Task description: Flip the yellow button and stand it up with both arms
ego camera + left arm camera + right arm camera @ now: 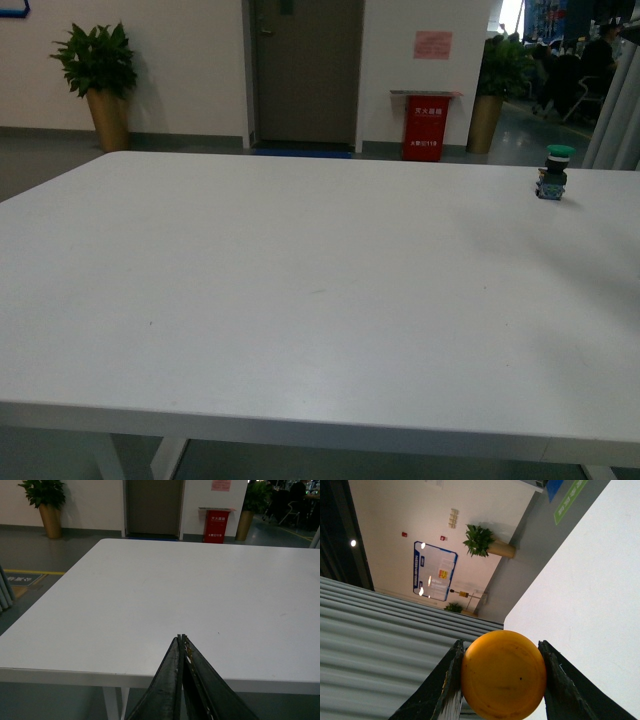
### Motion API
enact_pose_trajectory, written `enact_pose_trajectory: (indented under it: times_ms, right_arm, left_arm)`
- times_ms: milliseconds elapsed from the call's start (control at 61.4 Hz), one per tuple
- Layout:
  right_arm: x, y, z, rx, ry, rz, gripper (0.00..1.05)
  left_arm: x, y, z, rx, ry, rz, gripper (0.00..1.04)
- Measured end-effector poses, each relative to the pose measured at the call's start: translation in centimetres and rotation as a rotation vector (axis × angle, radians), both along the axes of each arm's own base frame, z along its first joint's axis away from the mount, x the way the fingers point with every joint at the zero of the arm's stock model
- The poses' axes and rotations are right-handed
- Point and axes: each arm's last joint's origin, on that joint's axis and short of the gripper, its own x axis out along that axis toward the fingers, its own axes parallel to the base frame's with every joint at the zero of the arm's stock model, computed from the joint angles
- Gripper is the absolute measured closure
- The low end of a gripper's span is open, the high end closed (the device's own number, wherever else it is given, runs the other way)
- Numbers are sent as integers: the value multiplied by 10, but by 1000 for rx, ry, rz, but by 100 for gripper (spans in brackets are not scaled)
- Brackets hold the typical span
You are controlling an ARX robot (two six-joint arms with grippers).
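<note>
Has the yellow button pinched by its cap between the fingers of the right gripper, cap face toward the wrist camera, body hidden behind it, seemingly clear of the table. Shows only a green button standing at upper right of the front view. Carries the left gripper pressed shut on nothing over the near table edge. Looks like pickup done; leaves flipping, second-arm help and standing upright to do.

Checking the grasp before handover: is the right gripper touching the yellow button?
Touching. The right wrist view shows the right gripper with both fingers pressed against the cap of the yellow button, with no gap on either side.
</note>
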Motion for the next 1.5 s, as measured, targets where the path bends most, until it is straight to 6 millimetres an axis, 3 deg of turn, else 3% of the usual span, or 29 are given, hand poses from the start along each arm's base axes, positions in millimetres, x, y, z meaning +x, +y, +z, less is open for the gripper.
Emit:
enact_pose_trajectory:
  times_ms: [375, 896, 1010, 1157, 1434, 1499]
  right_arm:
    - [0, 0, 0, -5, -2, -1, 67]
    - [-5, -6, -1, -26, 5, -19, 67]
    - [-5, -7, 0, -109, 21, -69, 67]
    - [10, -11, 23, -332, 5, -154, 67]
    - [75, -29, 69, -857, -38, -196, 67]
    - [92, -32, 75, -962, -30, -178, 67]
  left_arm:
    - [-16, 0, -3, 0, 5, 0, 101]
    - [-16, 0, -4, -1, 8, 0, 100]
    - [-16, 0, -4, -1, 8, 0, 79]
    - [-16, 0, -4, -1, 8, 0, 52]
    - [-16, 0, -4, -1, 8, 0, 5]
    - [-16, 0, -4, -1, 8, 0, 7]
